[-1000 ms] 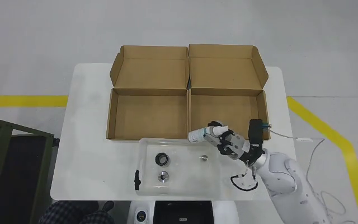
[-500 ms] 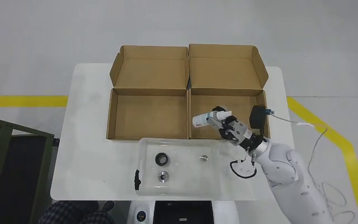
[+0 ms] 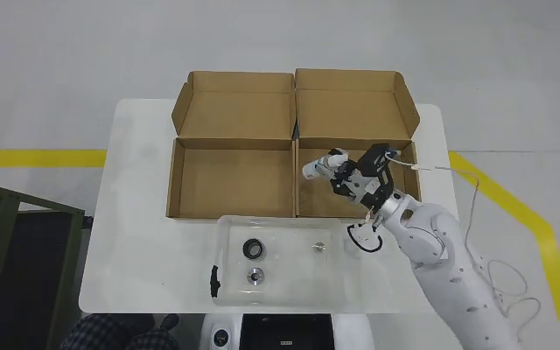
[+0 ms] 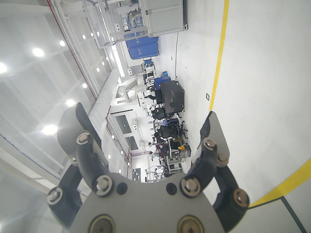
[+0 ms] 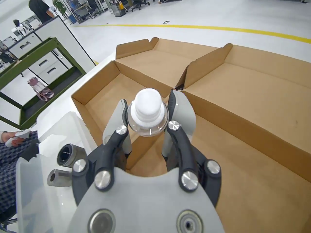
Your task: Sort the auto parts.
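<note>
On the white tabletop (image 3: 140,219), top view, the right tool (image 3: 337,168) grips a white-capped part (image 3: 317,165) above the right box (image 3: 317,197); left wrist view: the left tool (image 4: 148,132) gapes wide, empty; right wrist view: the right tool clamps the part over that box.

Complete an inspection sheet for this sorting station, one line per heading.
Surface: white table, carrying two boxes and a tray.
Job's things: left box and right box open; tray holds a black ring, a metal part and a smaller one; capped part is gripped.
Clutter: black scrap at the tray's left rim.
Grippers: right gripper shut on the capped part, over the right box; left gripper open, holding nothing, facing the room.
Cables: white cable runs from the right arm past the table's edge.
Surroundings: yellow line on the floor; green rack beside the table.
</note>
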`<state>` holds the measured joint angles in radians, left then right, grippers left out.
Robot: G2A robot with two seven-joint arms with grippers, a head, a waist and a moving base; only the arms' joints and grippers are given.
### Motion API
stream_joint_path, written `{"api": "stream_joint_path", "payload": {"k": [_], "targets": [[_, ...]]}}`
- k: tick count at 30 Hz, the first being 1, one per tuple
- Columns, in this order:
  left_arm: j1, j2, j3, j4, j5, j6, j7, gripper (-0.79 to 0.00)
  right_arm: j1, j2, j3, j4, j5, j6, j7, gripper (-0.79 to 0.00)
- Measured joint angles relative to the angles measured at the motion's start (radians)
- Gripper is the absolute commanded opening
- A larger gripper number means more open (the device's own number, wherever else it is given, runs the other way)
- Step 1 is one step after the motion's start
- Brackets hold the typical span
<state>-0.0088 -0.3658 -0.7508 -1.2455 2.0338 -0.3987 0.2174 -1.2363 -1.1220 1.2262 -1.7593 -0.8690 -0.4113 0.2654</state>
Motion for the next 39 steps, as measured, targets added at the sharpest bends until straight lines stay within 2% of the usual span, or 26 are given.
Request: {"api": "stream_joint_path", "payload": {"k": [8,15,17,18,19,23,25,26,27,33,39], "targets": [[0.0,0.0,0.0,0.0,0.0,0.0,0.0,0.0,0.074,-0.015,-0.075,0.084,-0.18,0.092,-0.012,-0.785],[0.0,0.0,0.0,0.0,0.0,0.0,0.0,0.0,0.126,-0.028,-0.119,0.139,-0.25,0.136,0.004,-0.785],[0.0,0.0,0.0,0.0,0.0,0.0,0.0,0.0,0.139,-0.032,-0.129,0.153,-0.264,0.145,0.007,-0.702],[0.0,0.0,0.0,0.0,0.0,0.0,0.0,0.0,0.144,-0.034,-0.134,0.158,-0.271,0.149,0.008,-0.702],[0.0,0.0,0.0,0.0,0.0,0.0,0.0,0.0,0.148,-0.036,-0.141,0.164,-0.279,0.154,0.009,-0.603],[0.0,0.0,0.0,0.0,0.0,0.0,0.0,0.0,0.159,-0.042,-0.161,0.179,-0.309,0.165,0.018,-0.523],[0.0,0.0,0.0,0.0,0.0,0.0,0.0,0.0,0.165,-0.045,-0.17,0.186,-0.318,0.169,0.019,-0.419],[0.0,0.0,0.0,0.0,0.0,0.0,0.0,0.0,0.167,-0.046,-0.173,0.188,-0.32,0.169,0.019,-0.123],[0.0,0.0,0.0,0.0,0.0,0.0,0.0,0.0,0.167,-0.048,-0.175,0.189,-0.323,0.17,0.019,0.0],[0.0,0.0,0.0,0.0,0.0,0.0,0.0,0.0,0.154,-0.051,-0.163,0.166,-0.301,0.168,0.009,0.0],[0.0,0.0,0.0,0.0,0.0,0.0,0.0,0.0,0.099,-0.039,-0.092,0.083,-0.286,0.147,-0.017,0.0]]}}
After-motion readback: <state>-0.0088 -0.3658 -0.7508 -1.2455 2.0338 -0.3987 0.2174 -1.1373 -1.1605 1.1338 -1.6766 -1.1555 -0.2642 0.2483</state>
